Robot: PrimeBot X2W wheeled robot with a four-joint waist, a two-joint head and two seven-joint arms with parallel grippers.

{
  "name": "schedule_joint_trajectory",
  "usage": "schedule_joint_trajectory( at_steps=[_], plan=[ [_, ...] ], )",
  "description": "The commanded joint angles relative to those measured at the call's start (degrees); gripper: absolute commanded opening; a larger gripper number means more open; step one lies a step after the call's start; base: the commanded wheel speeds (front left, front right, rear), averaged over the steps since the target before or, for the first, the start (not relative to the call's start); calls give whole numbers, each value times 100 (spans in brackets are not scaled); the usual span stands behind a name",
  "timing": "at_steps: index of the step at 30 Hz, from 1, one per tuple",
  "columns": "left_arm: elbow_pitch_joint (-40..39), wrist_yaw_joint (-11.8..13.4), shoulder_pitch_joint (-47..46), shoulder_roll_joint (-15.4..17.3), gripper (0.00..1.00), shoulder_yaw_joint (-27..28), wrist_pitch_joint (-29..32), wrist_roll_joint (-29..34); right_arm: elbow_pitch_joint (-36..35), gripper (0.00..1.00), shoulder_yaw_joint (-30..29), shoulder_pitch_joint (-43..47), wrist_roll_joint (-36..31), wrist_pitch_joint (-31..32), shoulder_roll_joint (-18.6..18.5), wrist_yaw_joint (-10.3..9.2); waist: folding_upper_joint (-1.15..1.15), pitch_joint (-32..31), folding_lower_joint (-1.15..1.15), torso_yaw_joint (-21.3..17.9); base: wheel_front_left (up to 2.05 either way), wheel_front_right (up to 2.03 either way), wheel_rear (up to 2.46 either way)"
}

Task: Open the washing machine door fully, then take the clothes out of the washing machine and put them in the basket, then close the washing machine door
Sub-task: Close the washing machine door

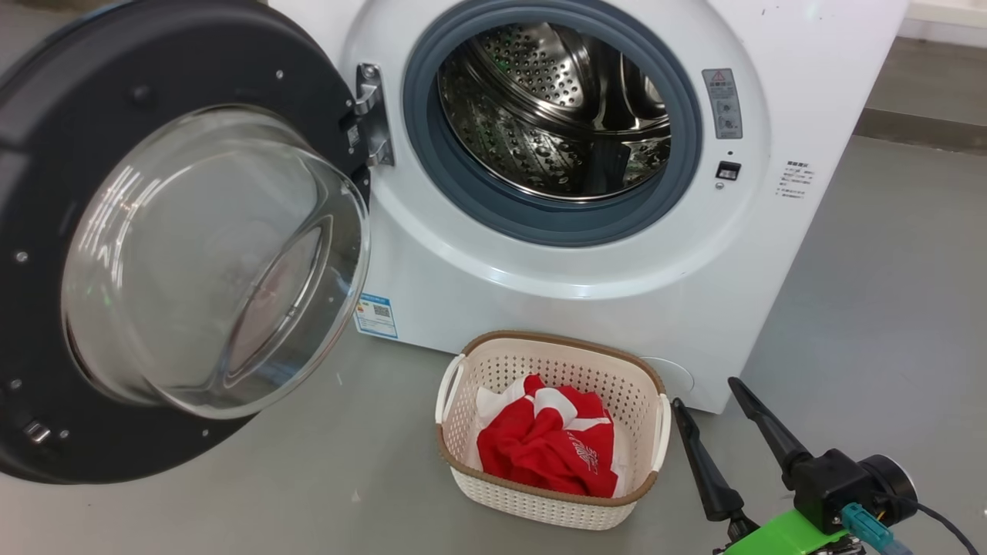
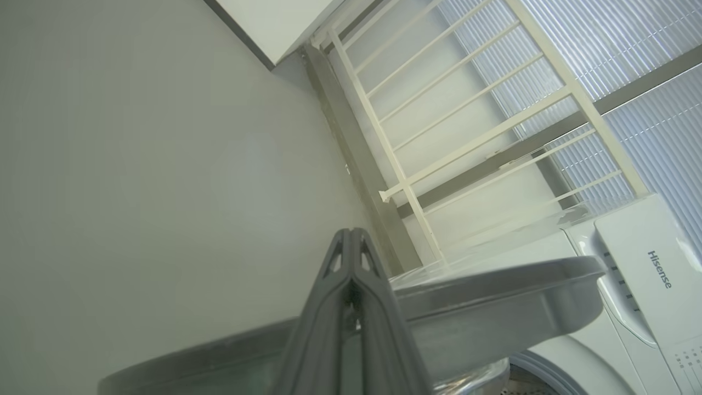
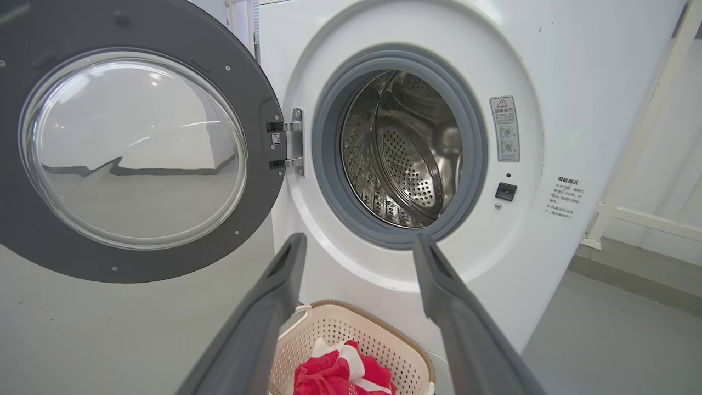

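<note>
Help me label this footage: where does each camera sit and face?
Head view: on the head, down at the washing machine, its open door, the basket; open right gripper lower right.
Left wrist view: along the shut left gripper, past the door's edge to a white railing.
Right wrist view: between open fingers, into the drum.
Shared: head and right wrist both show the clothes.

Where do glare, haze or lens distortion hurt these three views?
Head view: sharp, evenly lit, reflections streaking the washing machine door glass, glints in the drum. Left wrist view: hazy, washed out, low contrast; the shut left gripper looks soft. Right wrist view: wide-angle lens bends the washing machine edges; the open right gripper looms large, slightly soft.
</note>
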Motion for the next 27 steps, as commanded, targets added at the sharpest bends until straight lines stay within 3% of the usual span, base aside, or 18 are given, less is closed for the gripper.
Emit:
schedule_joint_trajectory(
  at_steps=[1,10,19,27],
  plan=[
    [-26,-63,-216,400,0,33,87,-6,-167,100,145,-159,-30,20,-44,34,0,1,0,-48,0,0,0],
    [581,-370,-307,566,0,-85,296,-3,-215,100,148,-163,-88,47,-44,34,0,19,0,-175,0,0,0],
    [864,-781,-310,527,0,-108,591,-148,-261,100,150,-117,-89,55,-44,34,0,24,0,-139,0,0,0],
    [955,-991,-183,469,0,-149,776,-216,-226,100,246,-109,-36,38,-44,34,0,-1,0,-86,0,0,0]
  ],
)
